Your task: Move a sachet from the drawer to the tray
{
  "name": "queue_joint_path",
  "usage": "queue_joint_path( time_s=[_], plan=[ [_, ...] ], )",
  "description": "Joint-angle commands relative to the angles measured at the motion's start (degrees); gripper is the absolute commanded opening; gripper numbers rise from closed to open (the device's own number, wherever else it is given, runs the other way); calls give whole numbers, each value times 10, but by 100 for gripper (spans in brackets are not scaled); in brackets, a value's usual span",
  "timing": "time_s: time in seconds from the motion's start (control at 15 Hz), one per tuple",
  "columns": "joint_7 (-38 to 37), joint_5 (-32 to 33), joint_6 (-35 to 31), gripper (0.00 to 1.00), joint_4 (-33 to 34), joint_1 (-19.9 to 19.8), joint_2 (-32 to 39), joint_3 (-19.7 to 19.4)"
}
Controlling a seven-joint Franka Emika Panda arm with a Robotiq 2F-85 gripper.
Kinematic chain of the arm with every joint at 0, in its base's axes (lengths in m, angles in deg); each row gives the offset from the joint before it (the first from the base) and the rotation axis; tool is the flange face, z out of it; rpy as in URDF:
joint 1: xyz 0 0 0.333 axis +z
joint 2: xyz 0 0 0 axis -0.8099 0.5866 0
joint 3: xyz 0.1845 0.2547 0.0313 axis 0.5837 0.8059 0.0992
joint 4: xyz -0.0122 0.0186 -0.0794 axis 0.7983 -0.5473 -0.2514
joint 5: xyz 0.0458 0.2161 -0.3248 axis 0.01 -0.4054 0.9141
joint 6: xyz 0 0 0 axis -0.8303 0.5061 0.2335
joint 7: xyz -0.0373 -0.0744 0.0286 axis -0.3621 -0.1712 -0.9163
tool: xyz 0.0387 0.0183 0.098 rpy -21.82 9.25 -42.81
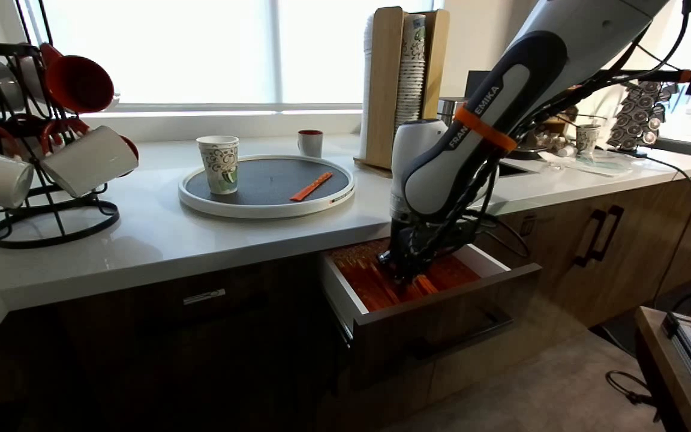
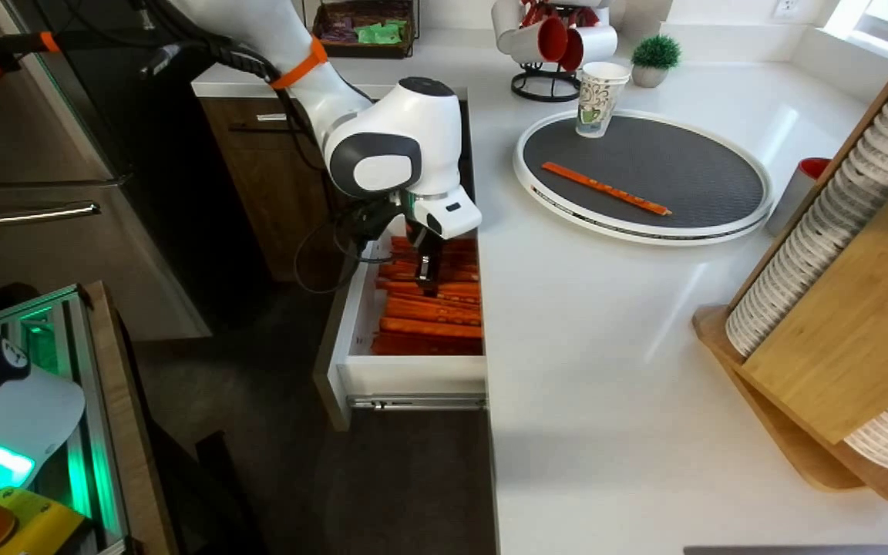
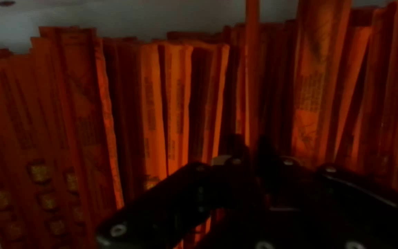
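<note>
One slim orange-red stick sachet (image 3: 252, 76) is showing edge-on in wrist view, pinched between nearly closed jaws of black two-finger gripper (image 3: 253, 148). Many identical orange-red packets (image 3: 176, 110) are crowding around fingers (image 3: 266, 159), filling wide shallow brown-fronted wooden drawer (image 2: 417, 376), where gripper is holding sachet. Edge of glossy white counter (image 2: 567, 385) is rising between drawer and large round grey-white tray (image 1: 261, 210). On tray, matching orange-red stick packet (image 1: 311, 186) is lying apart from upright patterned paper cup (image 1: 221, 165). Just beside tray rim, red-lined white mug (image 1: 310, 145) is standing.
</note>
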Motion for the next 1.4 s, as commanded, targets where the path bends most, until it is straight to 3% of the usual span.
queue_joint_path(
  time_s=[0.0,0.33,0.47,0.67,0.8,1.07,1.33],
  plan=[
    [-5,9,-12,6,-2,8,1,-5],
    [-5,14,-11,26,-12,14,-19,-6],
    [-4,17,-12,23,-17,17,-30,-6],
    [-5,19,-11,4,-17,18,-38,-5],
    [-7,24,-11,17,-17,18,-38,-6],
    [-7,27,-8,21,-20,18,-38,-8],
    [-7,25,-9,38,-19,15,-31,-8]
  ],
)
